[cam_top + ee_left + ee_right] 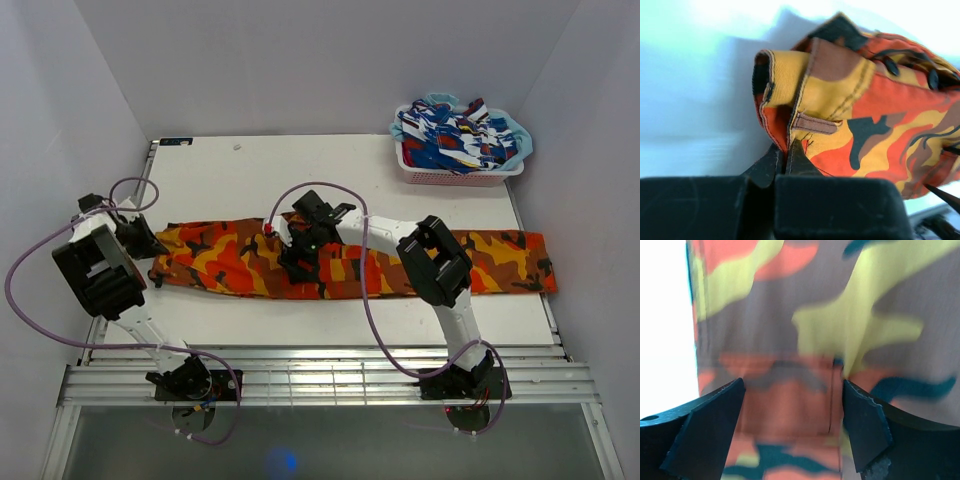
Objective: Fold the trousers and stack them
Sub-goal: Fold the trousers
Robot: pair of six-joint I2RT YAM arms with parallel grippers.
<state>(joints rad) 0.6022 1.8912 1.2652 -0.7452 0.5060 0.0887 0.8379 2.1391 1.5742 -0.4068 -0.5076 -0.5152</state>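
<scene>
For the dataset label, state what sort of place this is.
Probably a robotics lab test cell, not a home: plain white walls box in a white table, the left arm and right arm are bolted to an aluminium rail, and the trousers and a basket of clothes lie on it.

My left gripper, at nine o'clock, is pinched closed; my right gripper points down, jaws wide.

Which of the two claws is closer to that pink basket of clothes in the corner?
Right. The right gripper hangs open over the middle of the trousers, nearer the basket. The left gripper pinches the waistband at their left end, farthest from it.
</scene>
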